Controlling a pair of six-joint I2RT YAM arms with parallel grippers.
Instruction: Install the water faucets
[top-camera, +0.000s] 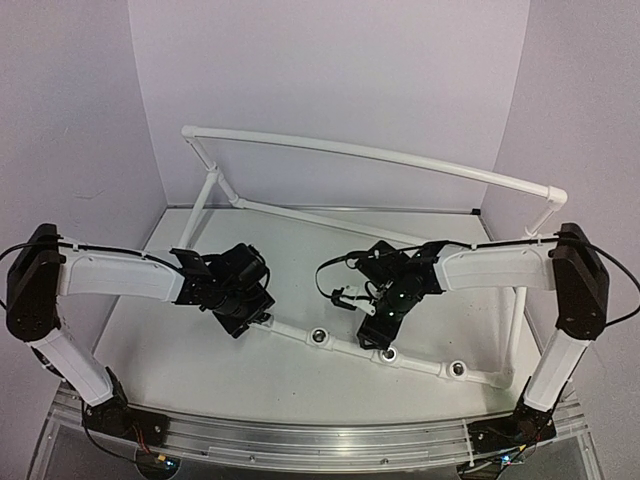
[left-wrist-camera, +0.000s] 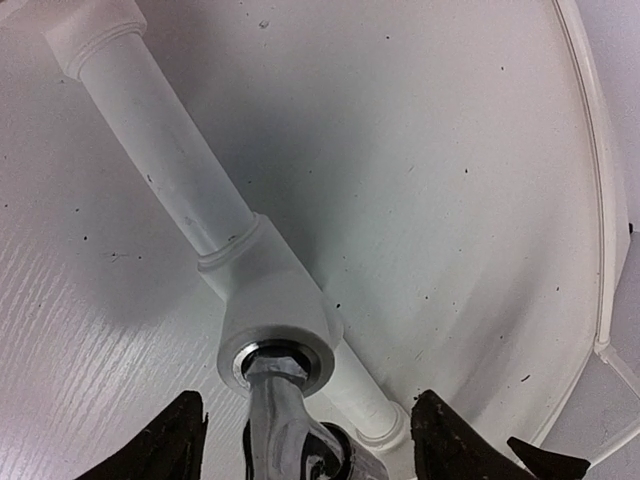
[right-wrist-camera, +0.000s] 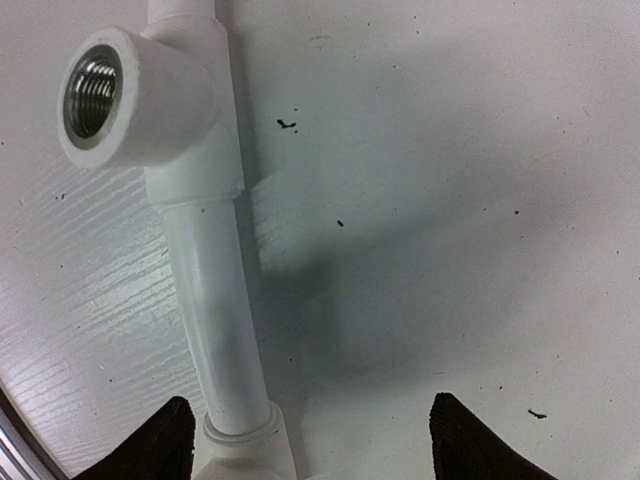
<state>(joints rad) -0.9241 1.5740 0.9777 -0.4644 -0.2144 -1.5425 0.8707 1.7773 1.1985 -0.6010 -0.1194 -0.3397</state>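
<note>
Nearest, low in the overhead view, the front run of the white pipe frame (top-camera: 350, 345) lies on the tabletop (top-camera: 200, 360). Three unfilled sockets show along it, from lower centre to lower right. The right gripper (right-wrist-camera: 310, 400) hangs over that run, its jaws wide apart with bare pipe between them, holding nothing. One empty threaded socket (right-wrist-camera: 90, 95) sits at the upper left of its wrist view. Left of centre, the left gripper (left-wrist-camera: 308, 405) hides a fourth socket (left-wrist-camera: 300, 345) from above. One water faucet (left-wrist-camera: 280, 410) stands there, its end in that socket's mouth. The jaws are spread either side of it, with gaps showing. Farthest, one curved white rail (top-camera: 380, 155) spans the upper part.
</note>
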